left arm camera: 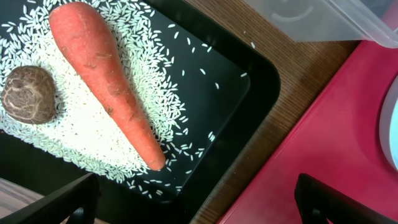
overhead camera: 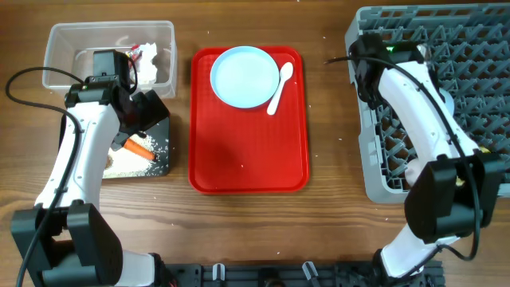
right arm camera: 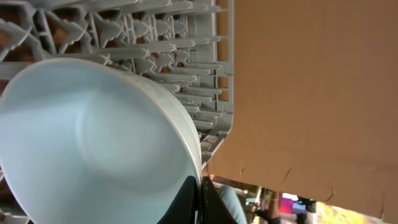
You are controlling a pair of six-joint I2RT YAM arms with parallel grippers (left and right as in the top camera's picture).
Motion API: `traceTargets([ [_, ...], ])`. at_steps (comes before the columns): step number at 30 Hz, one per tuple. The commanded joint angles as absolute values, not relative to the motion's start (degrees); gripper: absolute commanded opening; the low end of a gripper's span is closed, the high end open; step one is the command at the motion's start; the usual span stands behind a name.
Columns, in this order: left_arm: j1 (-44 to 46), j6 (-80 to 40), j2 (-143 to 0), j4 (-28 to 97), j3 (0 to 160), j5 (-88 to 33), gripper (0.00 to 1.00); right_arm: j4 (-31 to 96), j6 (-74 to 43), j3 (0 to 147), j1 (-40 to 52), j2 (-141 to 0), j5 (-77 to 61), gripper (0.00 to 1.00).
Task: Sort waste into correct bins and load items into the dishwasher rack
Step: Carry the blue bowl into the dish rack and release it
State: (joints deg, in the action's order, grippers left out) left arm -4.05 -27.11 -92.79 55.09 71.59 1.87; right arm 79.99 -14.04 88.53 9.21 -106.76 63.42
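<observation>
One carrot (left arm camera: pixel 109 81) diagonal, tip toward red tray (left arm camera: pixel 323 143) | left pincer (left arm camera: pixel 196 204) spread | right pincer (right arm camera: pixel 200 202) pinching bowl (right arm camera: pixel 93 143) rim

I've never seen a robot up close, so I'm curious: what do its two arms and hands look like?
Left arm and right arm: white rounded links, chunky black joints, black cables looping alongside. The left hand has black fingers. A small green light glows near the right wrist.

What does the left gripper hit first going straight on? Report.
Likely the black tray, at its rice-strewn corner past the carrot; depth is unclear, so the left gripper might meet the rim instead.
</observation>
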Motion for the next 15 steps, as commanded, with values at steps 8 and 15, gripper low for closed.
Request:
traceTargets([
  [8, -4.4, -27.5, -92.8, 55.1, 71.2, 2.5, 1.00, 81.7, -12.0, 86.2, 16.2, -110.2, 61.6, 0.04],
  [15, -4.4, -27.5, -92.8, 55.1, 71.2, 2.5, 1.00, 82.7, -11.9, 86.2, 22.2, -110.2, 52.5, 0.78],
])
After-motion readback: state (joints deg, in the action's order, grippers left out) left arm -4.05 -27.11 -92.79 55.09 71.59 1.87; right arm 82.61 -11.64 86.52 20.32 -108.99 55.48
